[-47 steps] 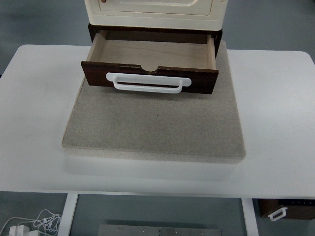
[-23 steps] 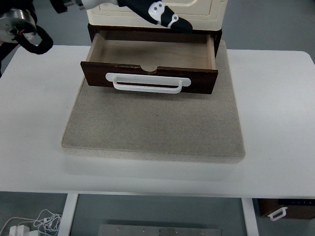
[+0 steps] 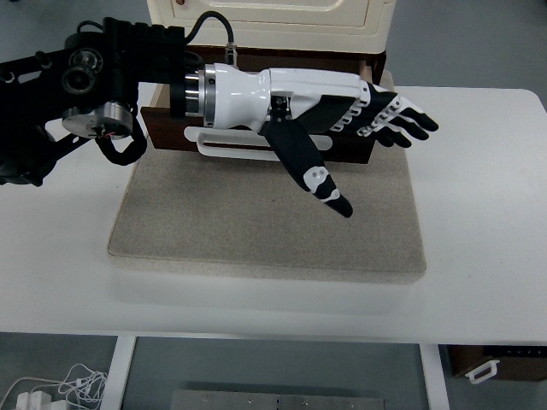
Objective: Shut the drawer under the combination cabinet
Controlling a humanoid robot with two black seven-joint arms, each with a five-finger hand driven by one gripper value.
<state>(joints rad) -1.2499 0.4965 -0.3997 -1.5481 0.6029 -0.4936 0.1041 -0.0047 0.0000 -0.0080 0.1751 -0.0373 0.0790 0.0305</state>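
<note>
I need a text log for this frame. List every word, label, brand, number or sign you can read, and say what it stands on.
No readable text anywhere in the head view.
Left hand: white and black panels, no lettering visible.
Combination cabinet: plain cream front, no label.
Drawer and its white handle: unmarked.
Dark box under the table: a row of tiny light marks, too small to read.

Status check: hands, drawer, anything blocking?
Left hand open, fingers spread, across the drawer front. Right hand not in view. Drawer open, white handle not gripped. Grey mat bare before it.
</note>
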